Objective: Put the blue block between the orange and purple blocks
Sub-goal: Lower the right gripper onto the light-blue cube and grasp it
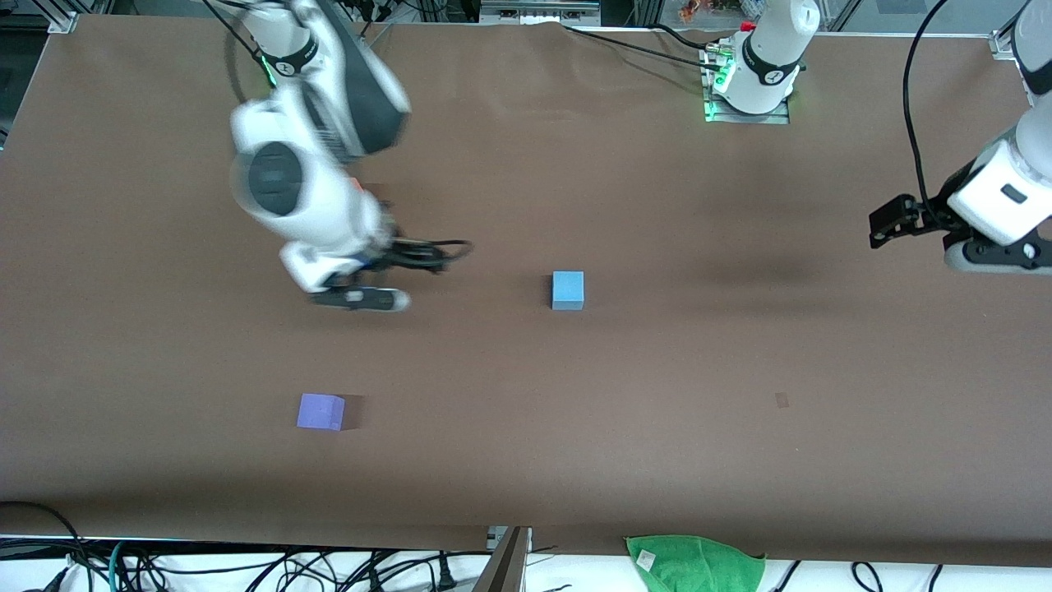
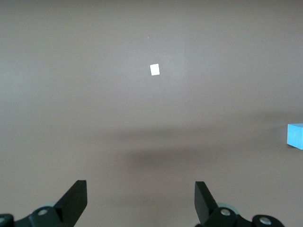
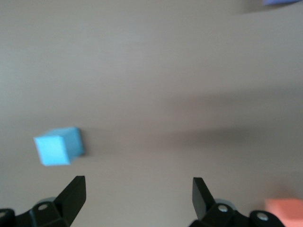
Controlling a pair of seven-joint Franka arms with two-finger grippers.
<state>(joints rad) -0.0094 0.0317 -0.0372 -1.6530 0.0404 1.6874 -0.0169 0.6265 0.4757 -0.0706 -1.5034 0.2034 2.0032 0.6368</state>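
A brown tabletop carries three small cubes. The blue block sits near its middle; the purple block lies nearer the front camera, toward the right arm's end. The orange block rests on it beneath the right arm.
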